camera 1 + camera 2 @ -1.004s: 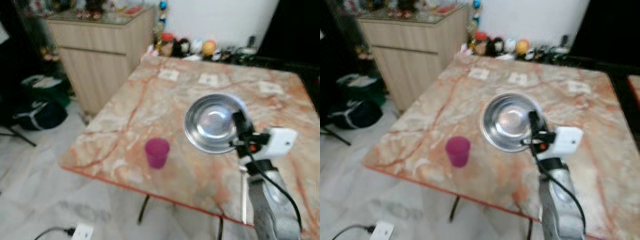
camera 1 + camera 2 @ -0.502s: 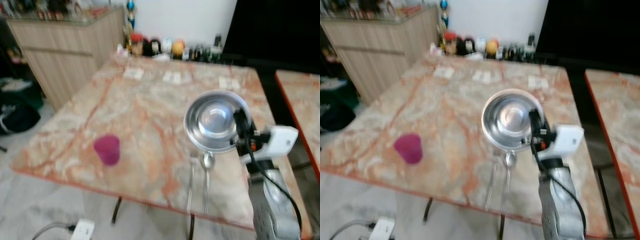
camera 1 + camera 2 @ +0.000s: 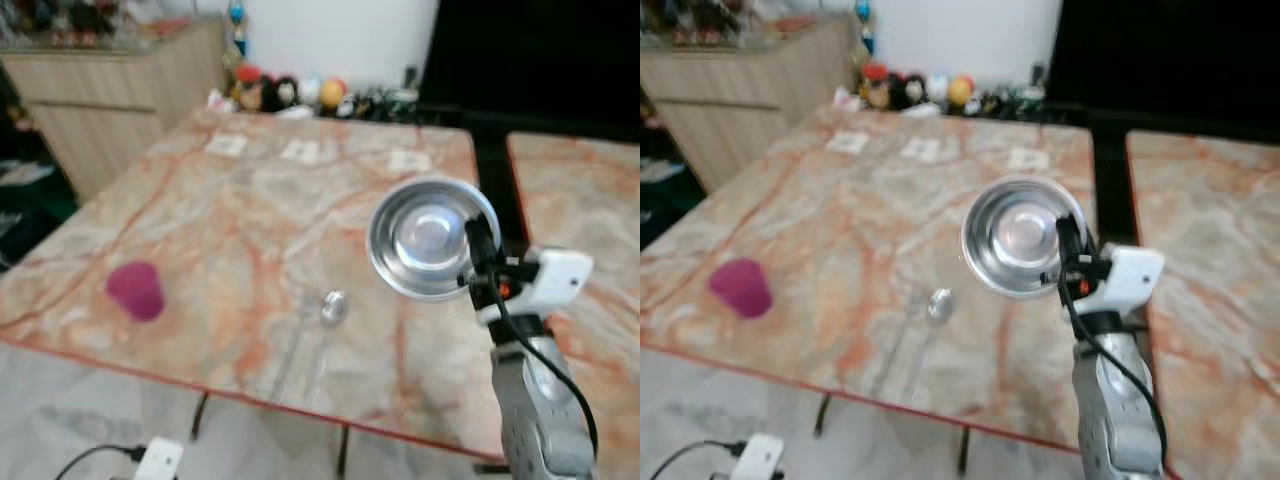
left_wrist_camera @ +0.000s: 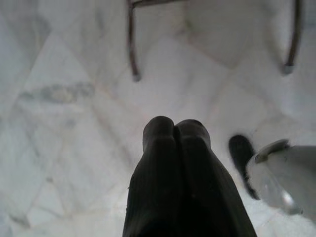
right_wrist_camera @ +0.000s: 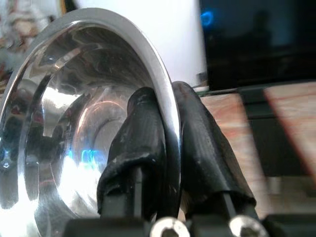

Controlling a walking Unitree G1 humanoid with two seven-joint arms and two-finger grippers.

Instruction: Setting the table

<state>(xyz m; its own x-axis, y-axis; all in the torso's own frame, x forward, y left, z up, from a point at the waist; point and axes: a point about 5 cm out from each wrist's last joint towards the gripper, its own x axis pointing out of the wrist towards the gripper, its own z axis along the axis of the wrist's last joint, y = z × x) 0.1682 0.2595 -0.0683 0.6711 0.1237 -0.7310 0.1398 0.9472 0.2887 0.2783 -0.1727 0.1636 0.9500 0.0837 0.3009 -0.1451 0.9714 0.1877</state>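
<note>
My right gripper (image 3: 478,252) is shut on the rim of a shiny steel bowl (image 3: 428,236), held up above the right side of the marble table (image 3: 220,220); in the right wrist view its fingers (image 5: 143,143) pinch the steel bowl's (image 5: 74,113) rim. A spoon (image 3: 328,318) and a second thin utensil (image 3: 292,345) lie side by side near the table's front edge. A magenta cup (image 3: 135,290) stands upright at the front left. My left gripper (image 4: 175,131) is shut and hangs over the white floor.
Paper napkins (image 3: 300,150) lie at the table's far side, with jars and small toys (image 3: 300,93) behind them. A wooden cabinet (image 3: 100,90) stands at the left. A second marble table (image 3: 580,200) lies to the right across a dark gap. Part of my left arm shows above the floor.
The camera has swung to the right, so the cup and table slid left in view and the spoon came into sight. The right gripper keeps hold of the bowl.
</note>
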